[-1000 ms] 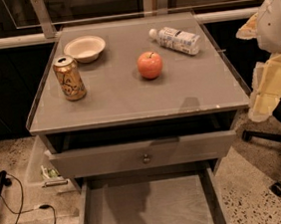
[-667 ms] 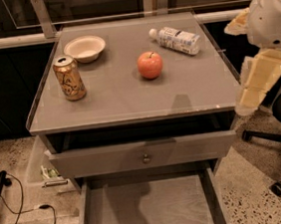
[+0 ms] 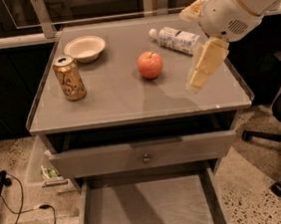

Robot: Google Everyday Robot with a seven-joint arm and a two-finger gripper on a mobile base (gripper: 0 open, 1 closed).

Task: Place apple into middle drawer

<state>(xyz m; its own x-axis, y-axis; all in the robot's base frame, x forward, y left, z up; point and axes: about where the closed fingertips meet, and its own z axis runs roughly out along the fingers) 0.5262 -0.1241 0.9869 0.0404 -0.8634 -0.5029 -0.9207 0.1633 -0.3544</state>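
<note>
The red-orange apple point(image 3: 150, 64) sits on the grey cabinet top point(image 3: 119, 96), near the middle. The middle drawer point(image 3: 148, 208) is pulled out at the bottom of the view, and its flat grey floor is bare. My gripper point(image 3: 189, 49) hangs over the right part of the top, to the right of the apple and apart from it. It is open and holds nothing. One cream finger point(image 3: 204, 67) points down toward the top, the other point(image 3: 191, 10) sits higher by the bottle.
A gold can point(image 3: 69, 77) stands at the left, a cream bowl point(image 3: 84, 47) behind it, and a plastic bottle point(image 3: 175, 37) lies at the back right. A drawer front with a round knob point(image 3: 146, 158) sits above the open drawer. A cable point(image 3: 26, 216) lies at the left, a chair base point(image 3: 279, 144) at the right.
My arm and gripper have moved left and closer in, from beside the cabinet's right edge to over its top. The apple and the other objects have not moved.
</note>
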